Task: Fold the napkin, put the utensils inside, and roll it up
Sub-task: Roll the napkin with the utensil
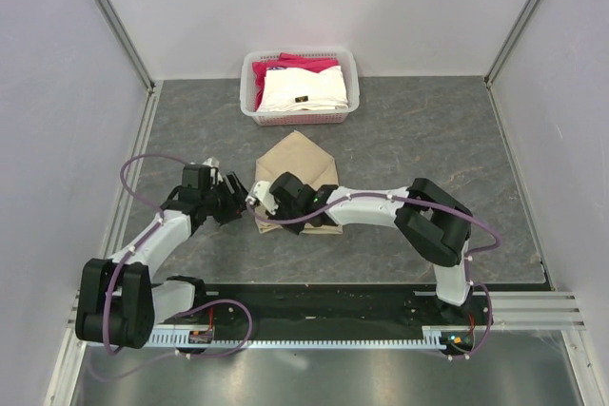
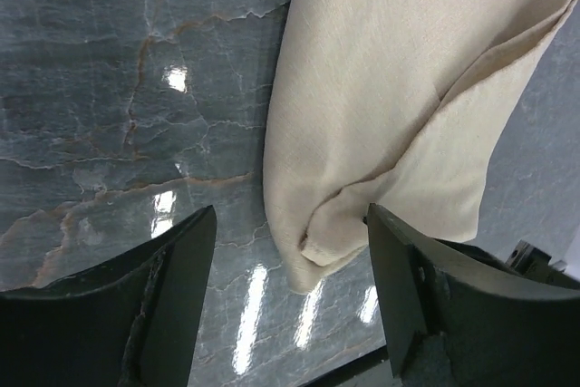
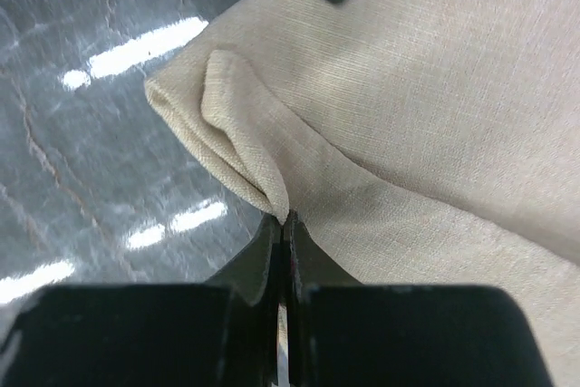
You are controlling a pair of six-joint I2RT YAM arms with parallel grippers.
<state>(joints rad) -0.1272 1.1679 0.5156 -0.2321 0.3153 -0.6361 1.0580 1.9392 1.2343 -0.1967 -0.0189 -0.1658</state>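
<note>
- Tan-beige cloth of the napkin (image 3: 435,106) is pinched at its near left corner by the right gripper (image 3: 285,228), whose jaws are closed tight on a raised ridge of fabric.
- Just beside that corner the left gripper (image 2: 290,217) is held with its jaws spread wide. Nothing is gripped, and the napkin's doubled edge is seen below the gap.
- Folding is judged to be the step in hand: the napkin is laid mid-way across the grey marbled table (image 1: 428,140), already doubled, with a point directed toward the far side (the layers at the near left are not squared up).
- The utensils cannot be found in any view, so placing them inside is judged not yet done, and no roll has been begun.
- For the next move, the pinched corner would need to be carried across and laid flat without the lower layers being dragged. The free left gripper could be used to pin the cloth.
- Farthest off, just beyond the napkin's point, a white basket (image 1: 249,92) is set by the back wall, with a white folded cloth (image 1: 300,90) and a pink-red folded cloth (image 1: 304,62) in it.
</note>
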